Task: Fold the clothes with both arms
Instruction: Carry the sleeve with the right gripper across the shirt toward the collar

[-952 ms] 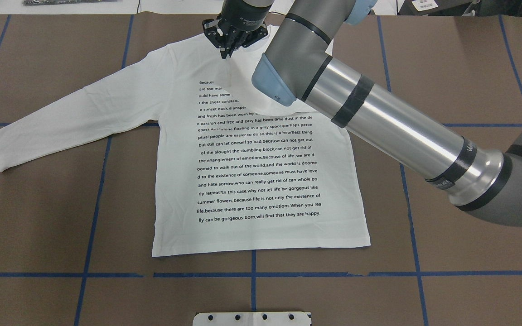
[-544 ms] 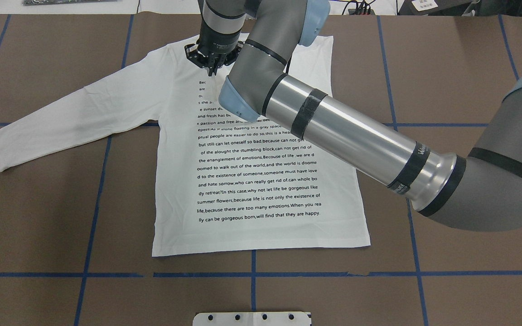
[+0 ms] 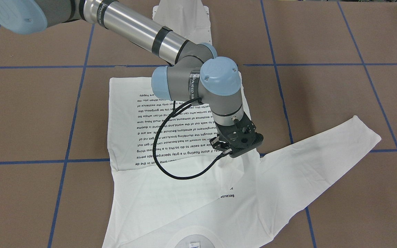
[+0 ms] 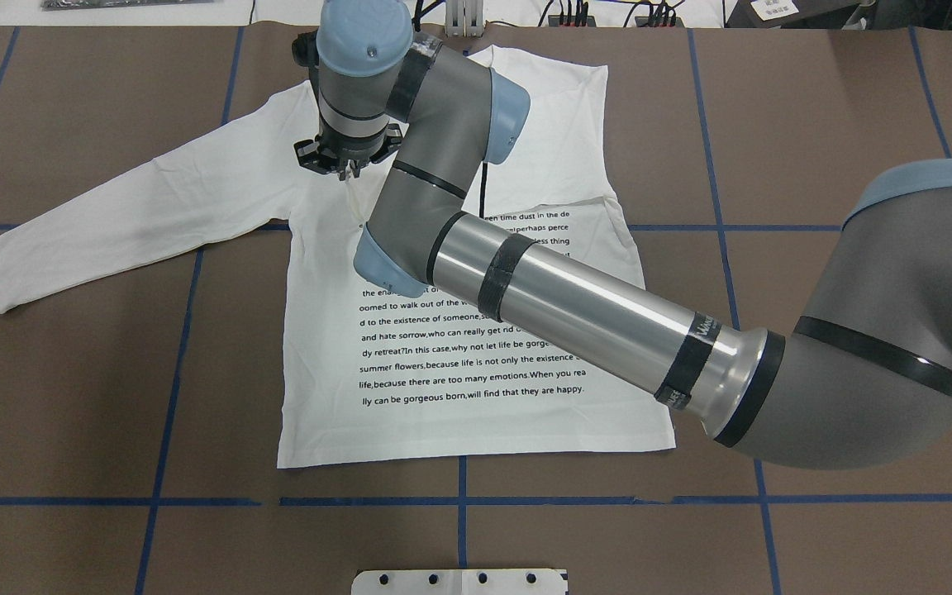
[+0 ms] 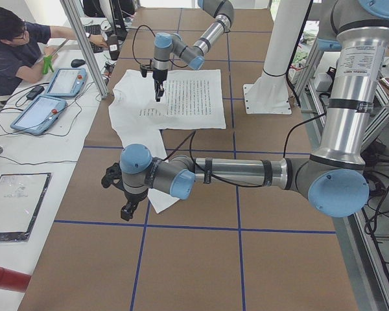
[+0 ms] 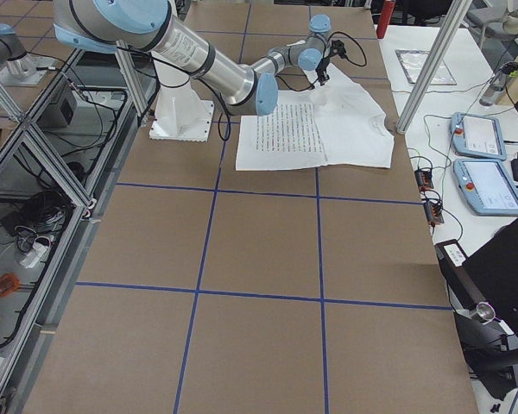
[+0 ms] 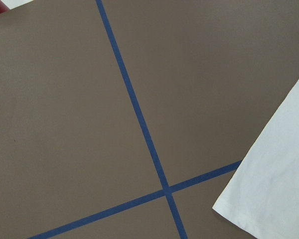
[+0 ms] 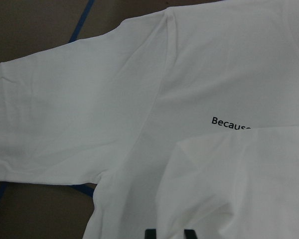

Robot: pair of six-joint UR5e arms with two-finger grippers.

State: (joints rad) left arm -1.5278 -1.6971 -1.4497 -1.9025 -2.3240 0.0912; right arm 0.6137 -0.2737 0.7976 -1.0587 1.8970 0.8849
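The right black lattice pincer (image 4: 349, 172) was starting to let go of the white long-sleeved text-printed shirt (image 4: 476, 421) over the brown blue-taped table (image 4: 856, 107); we saw its grey-silver tubular arm (image 4: 575, 306) stretched across, wrist downward.

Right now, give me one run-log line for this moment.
right gripper: starting to let go of shirt sleeve, folded across chest | left gripper: beside other cuff, state unclear | fold: unfinished
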